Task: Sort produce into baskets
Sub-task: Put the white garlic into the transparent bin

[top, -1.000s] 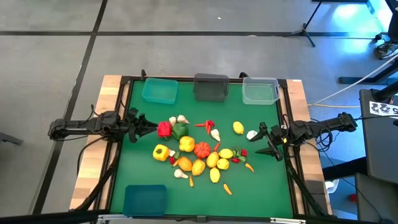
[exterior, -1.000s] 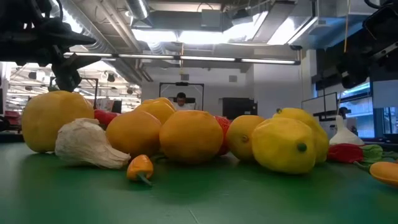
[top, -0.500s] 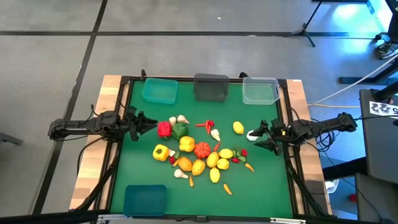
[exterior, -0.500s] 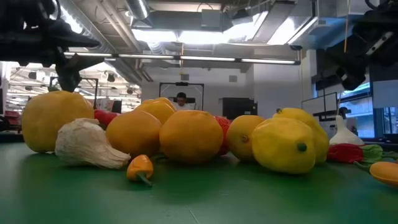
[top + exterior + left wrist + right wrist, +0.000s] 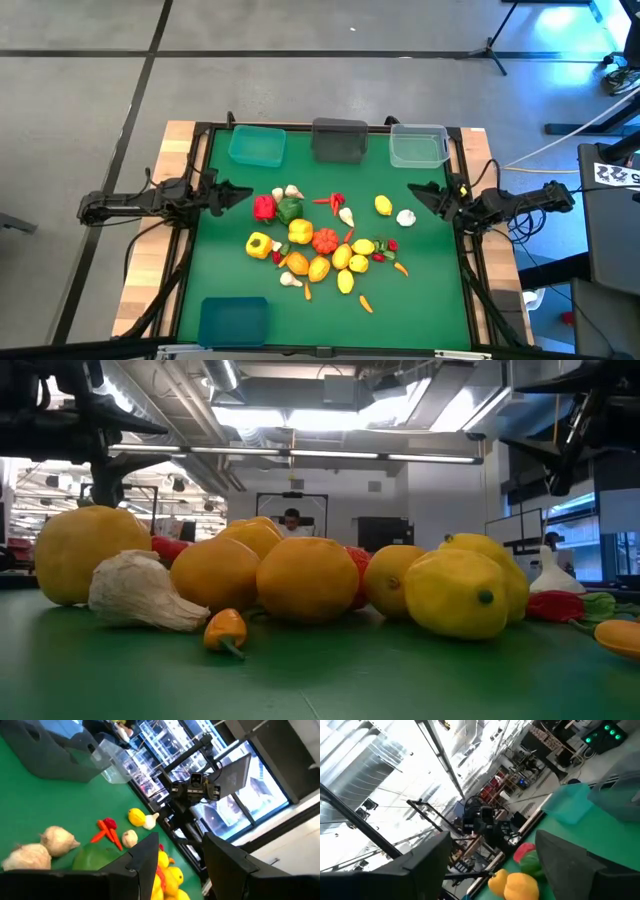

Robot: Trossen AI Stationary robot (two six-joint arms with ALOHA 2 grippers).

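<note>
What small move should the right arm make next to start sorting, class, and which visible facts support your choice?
Probably lower the right gripper, whose jaws stand open and empty, onto the white garlic bulb. That bulb lies alone on the green mat beside it, apart from the central pile, so it looks the easiest pick. The left gripper waits part open near the red pepper.

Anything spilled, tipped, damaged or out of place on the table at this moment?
Nothing stands out. The produce lies loose mid-table, unsorted; the teal, grey, clear and blue baskets sit upright at the edges, apparently empty.
</note>
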